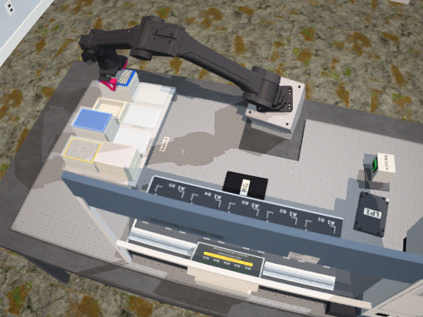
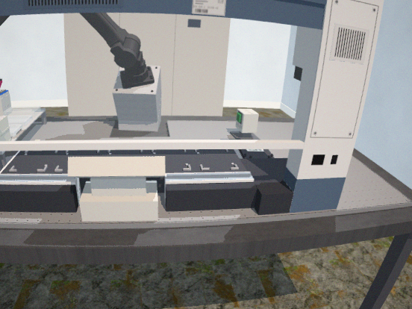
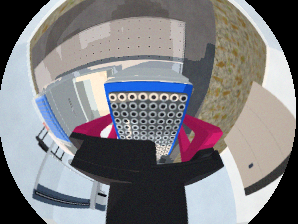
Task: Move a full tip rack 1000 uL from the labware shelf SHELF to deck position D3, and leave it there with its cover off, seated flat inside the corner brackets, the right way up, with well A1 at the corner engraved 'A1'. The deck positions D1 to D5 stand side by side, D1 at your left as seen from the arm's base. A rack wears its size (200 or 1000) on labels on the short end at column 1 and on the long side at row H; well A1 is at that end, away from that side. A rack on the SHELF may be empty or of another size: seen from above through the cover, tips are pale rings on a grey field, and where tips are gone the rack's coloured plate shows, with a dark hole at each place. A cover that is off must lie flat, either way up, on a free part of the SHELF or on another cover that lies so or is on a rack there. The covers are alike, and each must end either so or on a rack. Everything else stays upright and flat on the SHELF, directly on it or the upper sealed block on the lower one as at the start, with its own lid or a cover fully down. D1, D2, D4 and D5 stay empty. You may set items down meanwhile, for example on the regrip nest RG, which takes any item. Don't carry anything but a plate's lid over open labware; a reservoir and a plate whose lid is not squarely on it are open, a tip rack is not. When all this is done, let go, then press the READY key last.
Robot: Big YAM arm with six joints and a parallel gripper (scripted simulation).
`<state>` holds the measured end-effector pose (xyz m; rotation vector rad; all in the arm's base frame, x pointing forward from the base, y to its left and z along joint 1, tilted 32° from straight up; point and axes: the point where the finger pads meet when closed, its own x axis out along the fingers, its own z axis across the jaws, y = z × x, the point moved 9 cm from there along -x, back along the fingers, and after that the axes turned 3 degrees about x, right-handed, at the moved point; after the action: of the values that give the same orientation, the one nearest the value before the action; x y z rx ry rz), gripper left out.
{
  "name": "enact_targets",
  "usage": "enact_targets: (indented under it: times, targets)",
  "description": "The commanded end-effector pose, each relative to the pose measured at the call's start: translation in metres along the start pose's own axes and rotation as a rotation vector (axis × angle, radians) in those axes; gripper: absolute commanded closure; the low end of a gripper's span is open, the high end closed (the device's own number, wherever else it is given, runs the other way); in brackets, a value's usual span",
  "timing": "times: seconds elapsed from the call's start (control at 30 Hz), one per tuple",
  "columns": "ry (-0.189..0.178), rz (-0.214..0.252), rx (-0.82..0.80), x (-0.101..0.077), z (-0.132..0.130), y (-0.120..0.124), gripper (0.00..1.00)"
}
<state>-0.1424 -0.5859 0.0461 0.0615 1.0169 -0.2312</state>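
A blue-rimmed tip rack (image 1: 125, 77) stands at the far back corner of the SHELF (image 1: 119, 125). Through its clear cover it shows pale rings on grey across the whole field. In the wrist view the rack (image 3: 149, 115) sits between my pink fingers. My gripper (image 1: 112, 81) is over it, and in the wrist view the gripper (image 3: 149, 137) is shut on its two long sides near the top. I cannot tell whether the fingers hold the cover or the rack body. Deck position D3 (image 1: 245, 205) is empty.
The SHELF also holds a rack showing a bare blue plate (image 1: 92, 119), a yellow-rimmed rack with tips (image 1: 81, 149), a cream reservoir (image 1: 111, 107), lidded plates (image 1: 141, 116) and a pale block (image 1: 116, 158). The RG nest (image 1: 245, 185), READY key (image 1: 383, 166) and blue gantry beam (image 1: 245, 230) are nearer.
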Motion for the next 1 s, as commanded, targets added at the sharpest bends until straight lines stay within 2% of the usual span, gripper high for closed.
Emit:
enact_targets:
  times: [0.0,0.03,0.13,0.73,0.8,0.83,0.9,0.97]
  targets:
    - [0.005,-0.044,-0.008,-0.018,0.003,-0.012,1.00]
    - [0.007,-0.057,0.001,-0.033,0.007,-0.013,1.00]
    - [0.011,-0.081,-0.008,-0.049,0.003,-0.019,1.00]
    - [0.012,-0.083,-0.022,-0.077,0.003,-0.018,1.00]
    - [0.012,-0.083,-0.022,-0.077,0.003,-0.018,1.00]
    - [0.010,-0.069,-0.013,-0.070,-0.002,-0.017,1.00]
    - [0.013,-0.083,-0.022,-0.082,0.004,-0.018,1.00]
    - [0.013,-0.083,-0.022,-0.085,0.004,-0.017,1.00]
